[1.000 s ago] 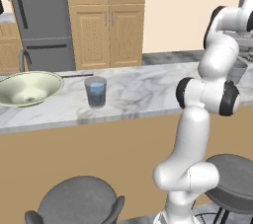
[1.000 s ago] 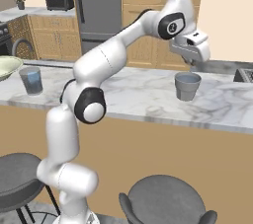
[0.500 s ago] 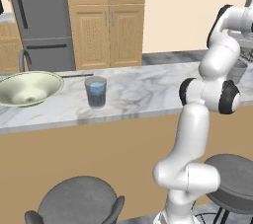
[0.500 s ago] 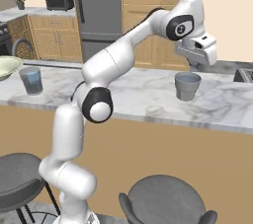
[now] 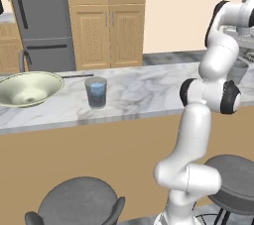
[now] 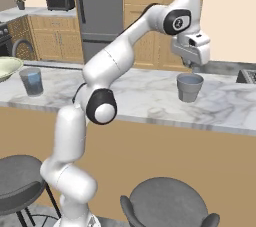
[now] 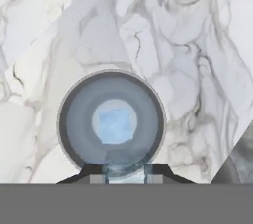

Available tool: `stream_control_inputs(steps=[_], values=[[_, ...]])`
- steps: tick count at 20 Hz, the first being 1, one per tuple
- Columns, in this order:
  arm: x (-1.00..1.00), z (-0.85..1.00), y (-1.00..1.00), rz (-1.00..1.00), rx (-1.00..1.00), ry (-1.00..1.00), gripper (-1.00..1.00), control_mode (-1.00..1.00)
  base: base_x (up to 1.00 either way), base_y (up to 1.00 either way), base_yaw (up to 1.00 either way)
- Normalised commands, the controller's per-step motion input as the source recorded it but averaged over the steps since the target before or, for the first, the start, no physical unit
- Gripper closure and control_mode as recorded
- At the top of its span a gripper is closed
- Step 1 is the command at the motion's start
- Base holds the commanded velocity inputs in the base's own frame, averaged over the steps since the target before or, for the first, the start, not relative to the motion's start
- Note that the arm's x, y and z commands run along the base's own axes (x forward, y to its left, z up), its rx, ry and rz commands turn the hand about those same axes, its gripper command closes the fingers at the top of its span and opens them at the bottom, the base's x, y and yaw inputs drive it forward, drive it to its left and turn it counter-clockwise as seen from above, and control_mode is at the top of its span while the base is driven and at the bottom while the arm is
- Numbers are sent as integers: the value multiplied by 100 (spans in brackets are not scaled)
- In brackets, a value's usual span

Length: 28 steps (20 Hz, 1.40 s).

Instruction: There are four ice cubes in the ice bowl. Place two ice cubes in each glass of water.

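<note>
My gripper [image 6: 192, 65] hangs just above the right glass of water [image 6: 190, 86] on the marble counter. In the hand view the gripper [image 7: 126, 173] is shut on a small pale ice cube [image 7: 126, 169], right over the near rim of that glass [image 7: 74, 119]. Another pale blue ice cube [image 7: 114, 125] lies in the water at the glass's centre. The second glass of water [image 5: 96, 91] stands to the left, next to the yellowish-green ice bowl [image 5: 44, 81]. The bowl is empty. From the left base view the right glass [image 5: 238, 72] is partly hidden behind the arm.
The marble counter [image 6: 140, 98] runs across both base views. A sink faucet [image 5: 22, 59] stands behind the bowl. Dark stools [image 6: 162, 203] sit below the counter's front edge. A fridge and wooden cabinets line the back wall.
The hand swung a little right, came back and sank slightly over the right glass. The ice cube stays gripped. Glasses and bowl have not moved.
</note>
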Motion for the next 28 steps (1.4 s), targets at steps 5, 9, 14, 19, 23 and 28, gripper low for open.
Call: stream_control_inputs(steps=[5,9,14,19,23,28], values=[[-25,-64,0,-1,0,0,100,-100,0,0,0],[-38,-19,0,-1,0,-4,100,-100,0,0,0],[-20,-2,3,-2,0,-10,100,-100,0,0,0],[18,-3,13,0,0,-22,100,-100,0,0,0],[22,-18,4,0,0,-18,100,-100,0,0,0],[4,-14,-3,0,0,-3,100,-100,0,0,0]])
